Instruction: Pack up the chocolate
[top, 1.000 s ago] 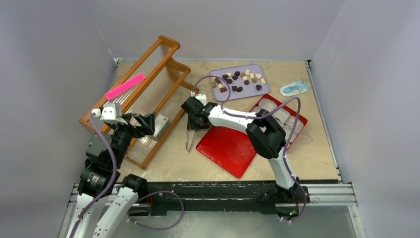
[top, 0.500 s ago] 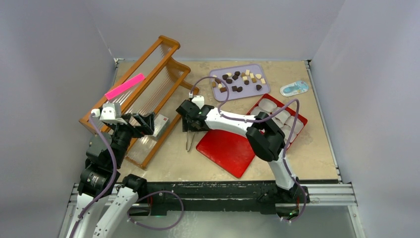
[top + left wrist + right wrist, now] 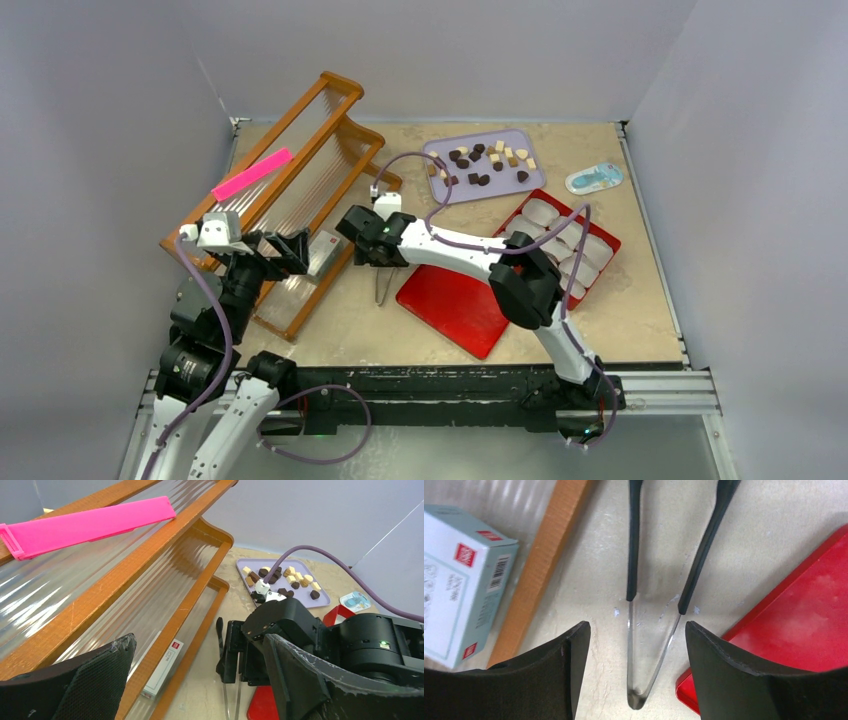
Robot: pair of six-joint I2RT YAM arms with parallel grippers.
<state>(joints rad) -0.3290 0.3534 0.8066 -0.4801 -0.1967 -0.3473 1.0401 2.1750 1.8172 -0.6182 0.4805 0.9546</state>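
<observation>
The chocolate, several dark, mid-brown and cream pieces, lies on a purple tray at the back; it also shows in the left wrist view. My right gripper is open and hovers low over metal tongs lying on the table. In the right wrist view the tongs lie between my spread fingers, gripper, untouched. My left gripper is open and empty over the wooden rack, gripper.
A red box with white cups stands at right, its flat red lid beside the tongs. The rack holds a pink strip and a small white box. A blue-white item lies far right.
My right gripper has moved slightly left, risen a little and opened wider, still over the tongs. The left arm has shifted only slightly.
</observation>
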